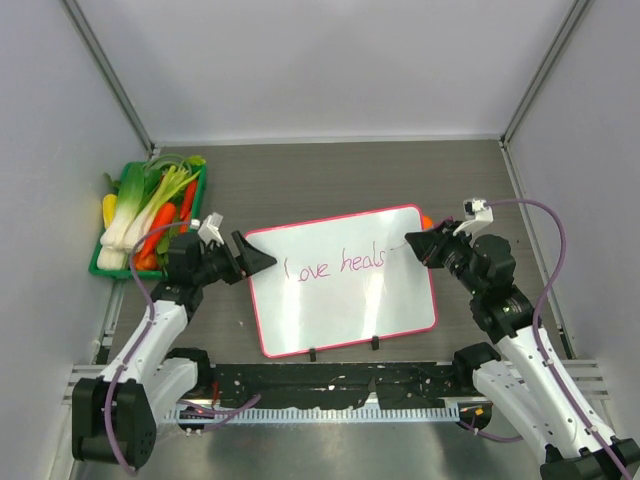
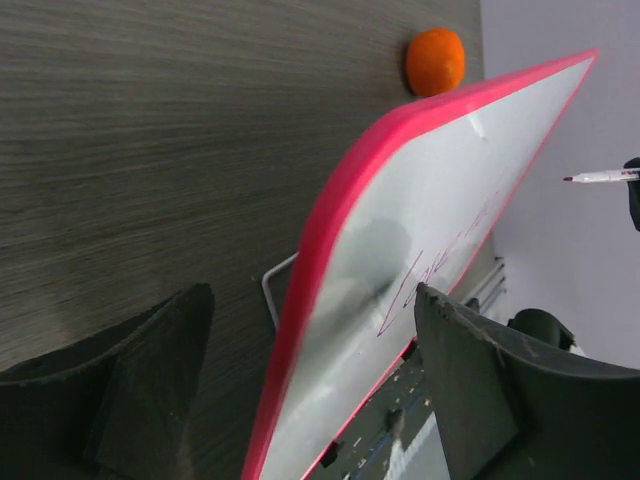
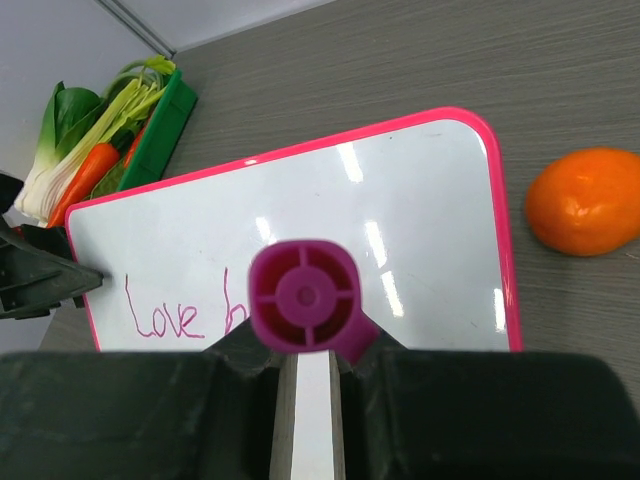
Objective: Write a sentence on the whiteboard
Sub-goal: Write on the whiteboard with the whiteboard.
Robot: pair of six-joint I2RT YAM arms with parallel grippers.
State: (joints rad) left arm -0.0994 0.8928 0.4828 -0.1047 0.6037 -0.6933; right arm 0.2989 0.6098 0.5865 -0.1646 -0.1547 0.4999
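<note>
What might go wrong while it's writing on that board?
1. The left gripper is open around the board edge, not clamping it. The tilted board could slide when the marker in the right gripper presses.
2. The writing nears the right edge, so the line may run out of room.
3. The orange sits by the far right corner, and a shifted board could roll it away.

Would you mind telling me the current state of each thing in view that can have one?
whiteboard: propped at a tilt, "Love heals" written in pink.
marker: uncapped, tip off the board near its right edge.
left gripper: open, jaws either side of the board's left edge.
right gripper: shut on the marker.
orange: whole, lying behind the board's far right corner.
green tray: filled with vegetables.
</note>
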